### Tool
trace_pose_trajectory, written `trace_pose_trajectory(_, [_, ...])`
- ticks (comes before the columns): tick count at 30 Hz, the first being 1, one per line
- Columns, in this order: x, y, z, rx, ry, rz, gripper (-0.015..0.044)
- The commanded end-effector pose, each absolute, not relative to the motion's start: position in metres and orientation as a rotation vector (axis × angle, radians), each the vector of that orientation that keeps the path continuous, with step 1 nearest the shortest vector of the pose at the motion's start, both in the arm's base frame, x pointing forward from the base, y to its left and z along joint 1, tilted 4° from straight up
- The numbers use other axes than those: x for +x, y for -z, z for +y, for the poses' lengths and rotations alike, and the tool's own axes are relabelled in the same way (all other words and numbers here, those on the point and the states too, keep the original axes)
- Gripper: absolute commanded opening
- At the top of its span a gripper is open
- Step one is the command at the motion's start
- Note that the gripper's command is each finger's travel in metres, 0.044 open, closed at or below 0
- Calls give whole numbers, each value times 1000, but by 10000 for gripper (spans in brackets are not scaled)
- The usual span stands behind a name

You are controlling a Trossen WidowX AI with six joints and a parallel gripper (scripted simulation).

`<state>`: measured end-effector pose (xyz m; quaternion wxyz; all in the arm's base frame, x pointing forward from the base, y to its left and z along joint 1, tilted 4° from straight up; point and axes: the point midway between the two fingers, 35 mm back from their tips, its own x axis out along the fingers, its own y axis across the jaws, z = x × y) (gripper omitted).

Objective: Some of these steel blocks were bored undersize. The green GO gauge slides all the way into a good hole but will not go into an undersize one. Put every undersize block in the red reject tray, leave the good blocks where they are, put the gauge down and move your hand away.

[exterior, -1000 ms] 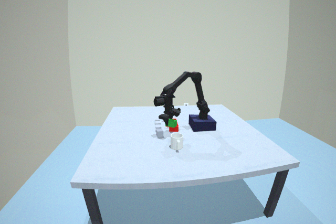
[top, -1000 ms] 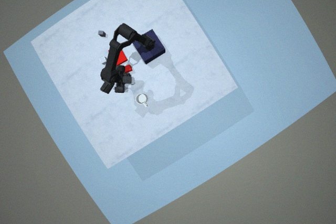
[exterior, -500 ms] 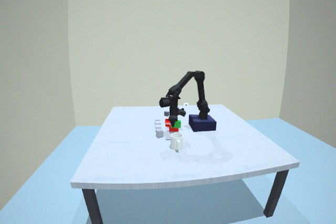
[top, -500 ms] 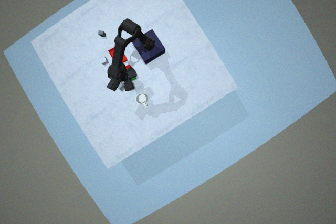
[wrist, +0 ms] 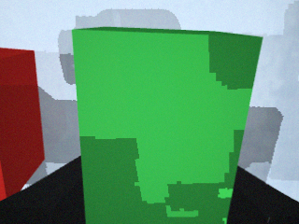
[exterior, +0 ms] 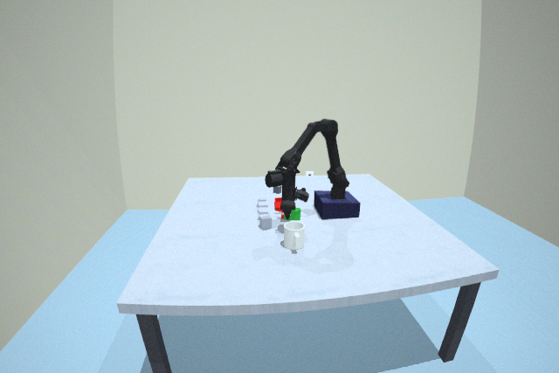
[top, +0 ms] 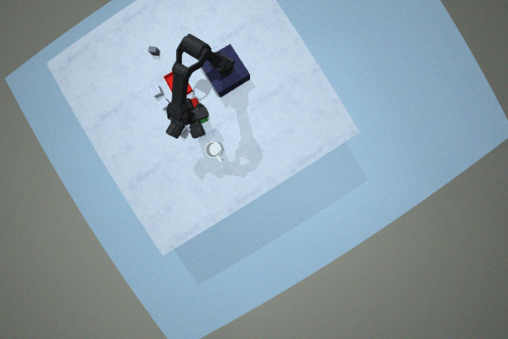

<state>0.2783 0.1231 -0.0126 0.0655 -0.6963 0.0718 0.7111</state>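
Green gauge (top: 203,120) (exterior: 295,214) (wrist: 159,107) sits pinched in our gripper (top: 200,116) (exterior: 288,215) (wrist: 154,156), left of centre from the top. Our arm (top: 178,90) (exterior: 301,141) partly covers the red tray (top: 167,76) (exterior: 278,204); we can't tell its full contents, nor those of the mug (top: 207,150) (exterior: 293,238).
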Motion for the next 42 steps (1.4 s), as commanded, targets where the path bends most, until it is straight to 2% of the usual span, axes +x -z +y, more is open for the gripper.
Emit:
trace_pose_trajectory(1, [274,24,123,-2092,-2158,209,0])
trace_pose_trajectory(24, [272,50,122,-2092,-2159,209,0])
trace_pose_trajectory(37, [276,44,122,-2099,-2150,217,341])
trace_pose_trajectory(41, [277,-17,123,-2094,-2156,210,440])
trace_pose_trajectory(42, [276,-27,123,-2093,-2158,209,440])
